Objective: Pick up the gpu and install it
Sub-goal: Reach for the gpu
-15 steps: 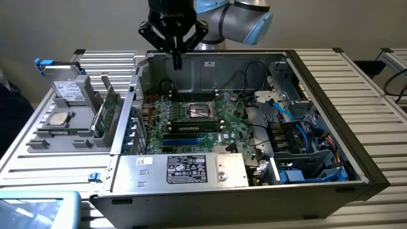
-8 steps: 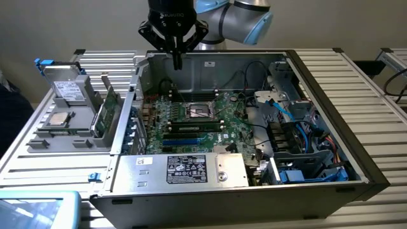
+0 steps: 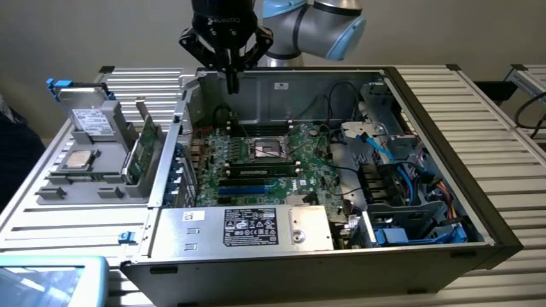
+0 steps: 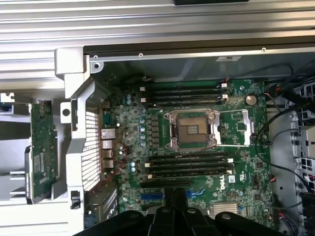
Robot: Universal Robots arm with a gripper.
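Claw (image 3: pixel 230 86) is pinched shut on nothing, hanging over the open case (image 3: pixel 290 96). The gpu (image 3: pixel 147 150) stands on edge in the grey rack (image 3: pixel 85 185) by the tabletop's edge, exterior view's left. Thin card, snug slot: an off-centre grab could tilt or jam it.

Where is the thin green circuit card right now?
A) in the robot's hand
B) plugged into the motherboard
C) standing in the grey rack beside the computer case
C: the thin green circuit card stands in the grey rack, away from the black hand above the open computer case.
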